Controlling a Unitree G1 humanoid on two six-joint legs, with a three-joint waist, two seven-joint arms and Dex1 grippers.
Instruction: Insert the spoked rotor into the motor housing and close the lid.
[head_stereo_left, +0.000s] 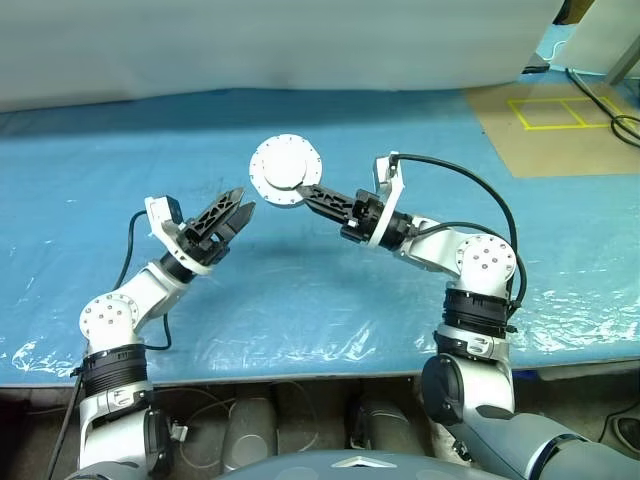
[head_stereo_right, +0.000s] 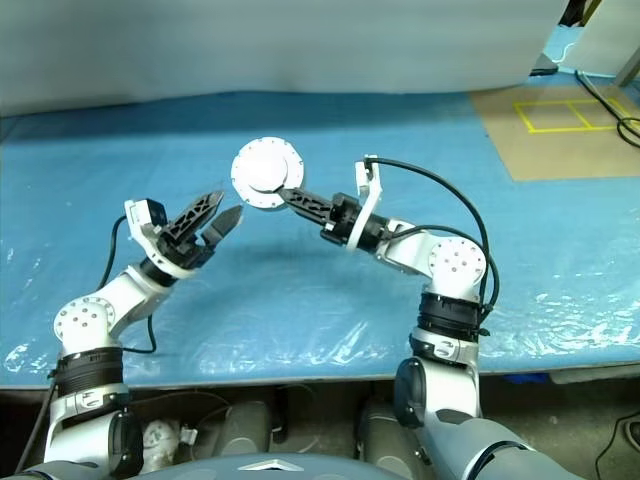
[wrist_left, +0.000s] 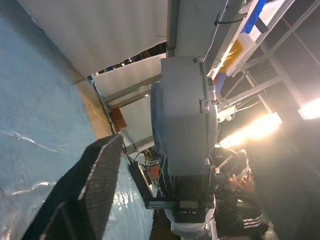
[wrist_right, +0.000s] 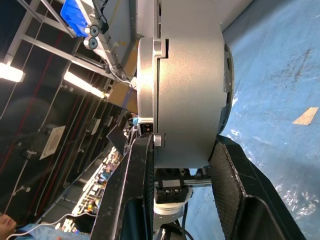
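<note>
Motor housing (head_stereo_left: 285, 171), rigid smooth metal clamped edgewise by the right gripper (head_stereo_left: 310, 193), looks slip-prone; left gripper (head_stereo_left: 238, 208), at its eight o'clock, gapes empty.

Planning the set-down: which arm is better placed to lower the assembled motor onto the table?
Right, probably. The right claw is shut on the motor housing, held above the blue table cover; the left claw is open and empty beside it.
</note>
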